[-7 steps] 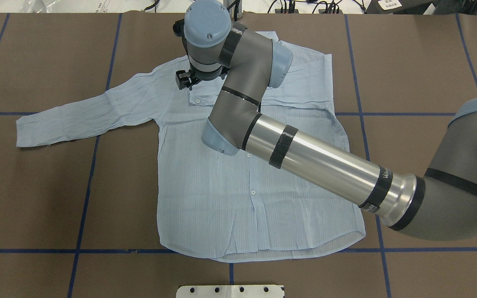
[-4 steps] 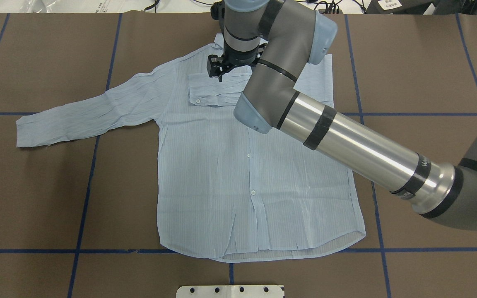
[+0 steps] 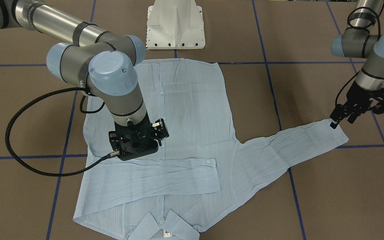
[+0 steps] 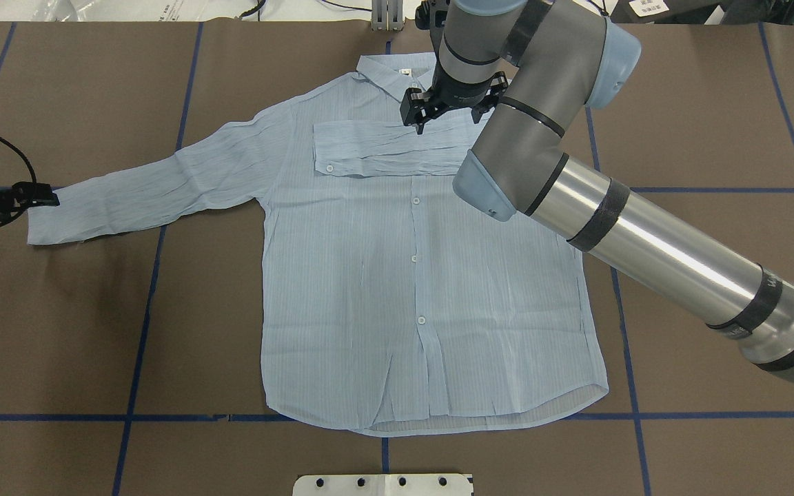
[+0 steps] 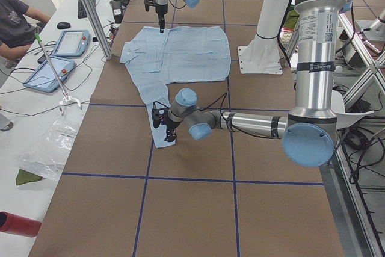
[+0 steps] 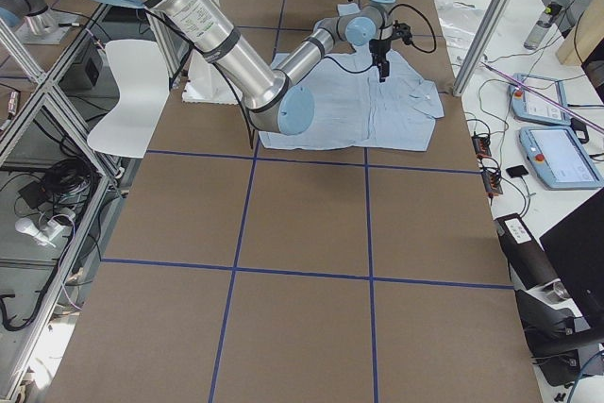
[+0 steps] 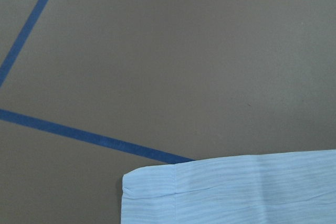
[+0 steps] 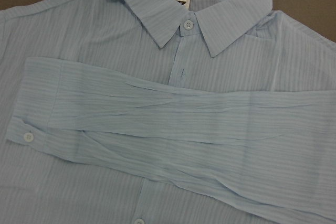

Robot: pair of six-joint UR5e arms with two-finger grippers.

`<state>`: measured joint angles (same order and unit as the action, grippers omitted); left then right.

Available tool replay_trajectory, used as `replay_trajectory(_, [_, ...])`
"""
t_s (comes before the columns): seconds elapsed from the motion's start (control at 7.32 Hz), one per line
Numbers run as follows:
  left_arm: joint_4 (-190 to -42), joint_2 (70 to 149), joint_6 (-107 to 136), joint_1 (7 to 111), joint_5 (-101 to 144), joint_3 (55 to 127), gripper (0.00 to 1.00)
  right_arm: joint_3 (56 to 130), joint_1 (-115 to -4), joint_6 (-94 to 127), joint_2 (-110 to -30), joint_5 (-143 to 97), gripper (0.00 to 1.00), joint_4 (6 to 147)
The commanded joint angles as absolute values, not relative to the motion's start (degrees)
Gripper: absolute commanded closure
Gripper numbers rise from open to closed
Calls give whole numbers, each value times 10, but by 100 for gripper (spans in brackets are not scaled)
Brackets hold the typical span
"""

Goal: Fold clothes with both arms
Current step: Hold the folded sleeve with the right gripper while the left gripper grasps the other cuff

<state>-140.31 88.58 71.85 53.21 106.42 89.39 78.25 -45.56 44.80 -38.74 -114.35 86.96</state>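
Note:
The pale blue striped shirt [image 4: 411, 296] lies flat, buttons up, collar [image 4: 397, 72] at the far side. One sleeve [image 4: 383, 148] is folded across the chest; it also shows in the right wrist view [image 8: 173, 129]. The other sleeve [image 4: 149, 189] stretches out to the left. My right gripper [image 4: 416, 124] hovers over the folded sleeve just below the collar, looks open, and holds nothing. My left gripper [image 3: 337, 123] looks open, its fingertips just above the outstretched sleeve's cuff [image 3: 332, 136]. The left wrist view shows that cuff [image 7: 236, 192] on bare table.
The brown table cover [image 4: 59, 331] carries blue tape lines. The white pedestal base [image 3: 175, 23] stands at the robot's edge, next to the shirt's hem. My right arm's long silver link [image 4: 652, 255] stretches over the shirt's right side.
My right gripper has moved right along the folded sleeve, from its cuff end to below the collar, uncovering the collar. My left gripper has come into view at the outstretched cuff.

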Motion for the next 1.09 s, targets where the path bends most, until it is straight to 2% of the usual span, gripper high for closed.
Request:
replay_trajectory(0.0, [-1403, 885, 726, 515, 1028, 870, 11, 785, -456, 449, -392, -1145, 0, 868])
replay_trajectory(0.27, [-1404, 885, 722, 513, 1020, 861, 17, 789, -456, 453, -392, -1144, 0, 869])
replay_trajectory(0.55, [-1404, 885, 721, 505, 1020, 859, 28, 789, -456, 454, -393, -1144, 0, 869])
replay_trajectory(0.96, [-1403, 885, 721, 500, 1020, 858, 32, 789, -454, 454, -397, -1143, 0, 868])
